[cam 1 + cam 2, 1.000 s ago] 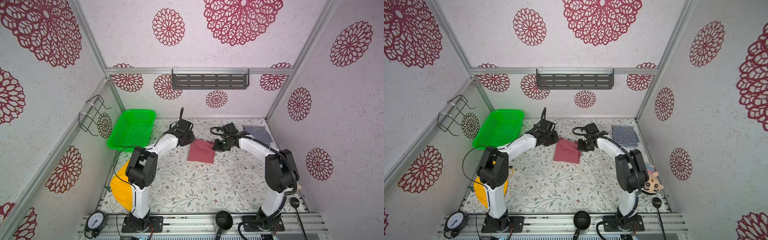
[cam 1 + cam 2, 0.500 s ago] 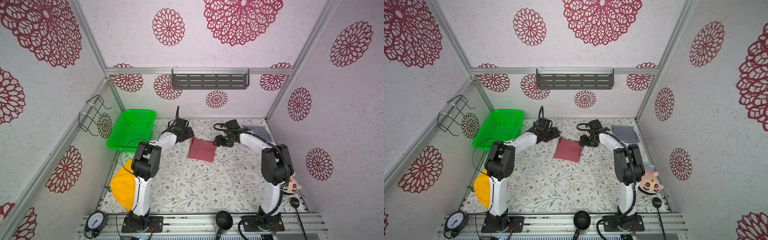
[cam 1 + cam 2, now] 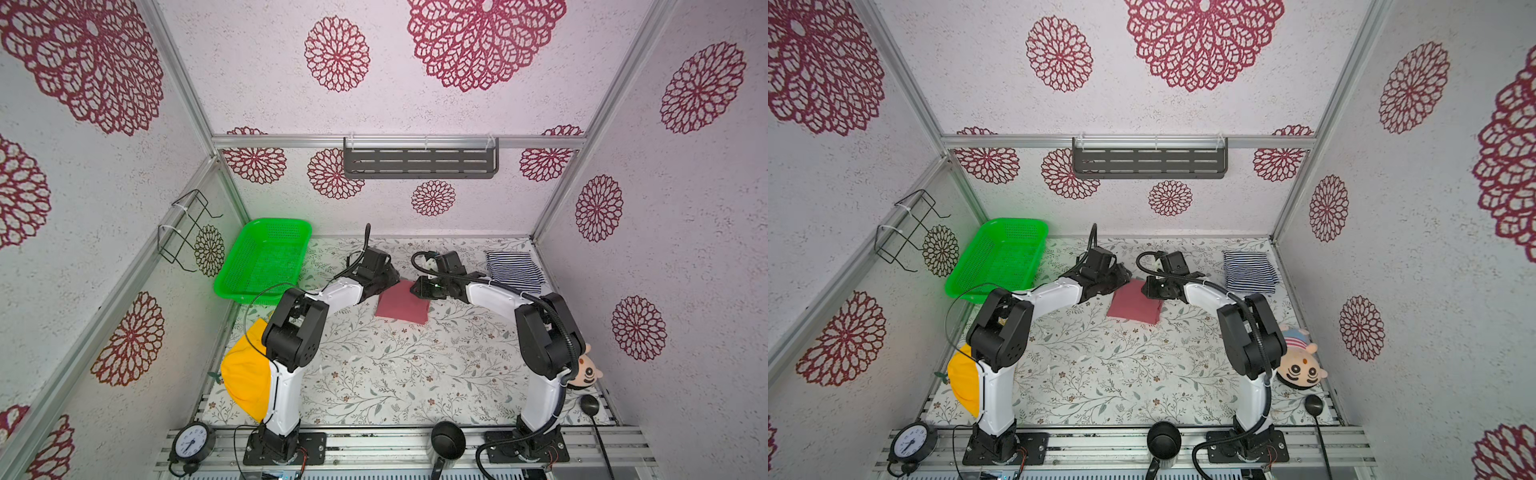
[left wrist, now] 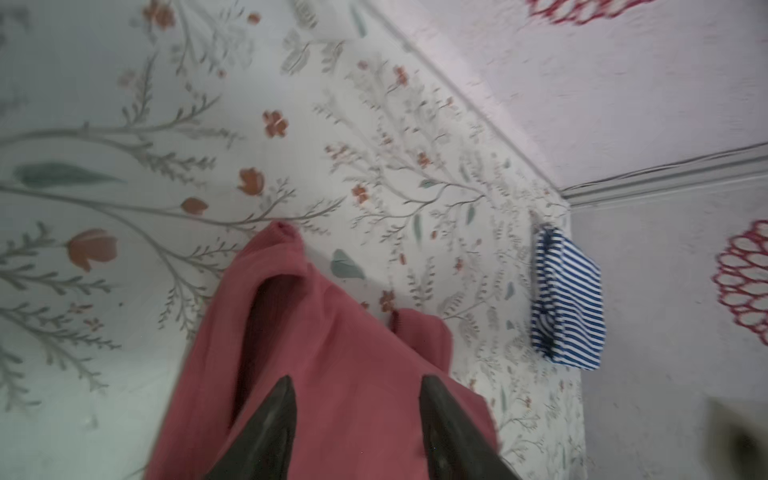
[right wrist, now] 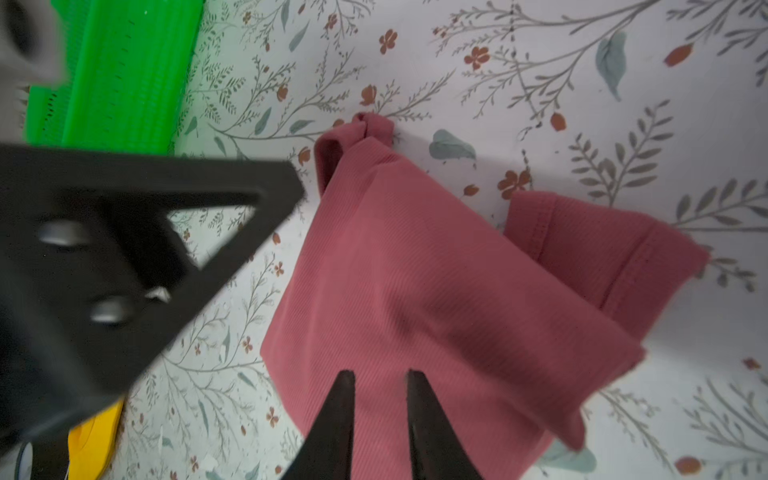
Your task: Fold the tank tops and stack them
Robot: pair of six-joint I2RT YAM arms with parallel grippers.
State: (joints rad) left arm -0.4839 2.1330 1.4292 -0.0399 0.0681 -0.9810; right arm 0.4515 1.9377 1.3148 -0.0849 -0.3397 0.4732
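The plain rose-red tank top (image 3: 402, 306) lies folded into a compact rectangle just below the centre of the frame in both top views, flat on the floral-print table (image 3: 395, 374). In the wrist views its far edge shows a loose strap loop and a hemmed flap lying beside the main fold. The striped tank top (image 3: 514, 272), also folded, lies well apart from it at the upper right of the table, near the back corner. The left gripper (image 4: 357, 395) stands at the upper left corner of the rose-red top and the right gripper (image 5: 380, 386) at its upper right edge, so the 2 face each other across the cloth. The left jaws are parted moderately wide; the right jaws are parted by a narrow gap. Red cloth shows through each gap, and neither pair is seen pinching it; whether the tips touch the fabric cannot be told. Farther out, a green basket (image 3: 266, 257) occupies the upper left of the table, a yellow hat (image 3: 245, 374) sits at the lower left partly behind the left arm, and a doll (image 3: 1302, 365) lies at the lower right beside the right arm.
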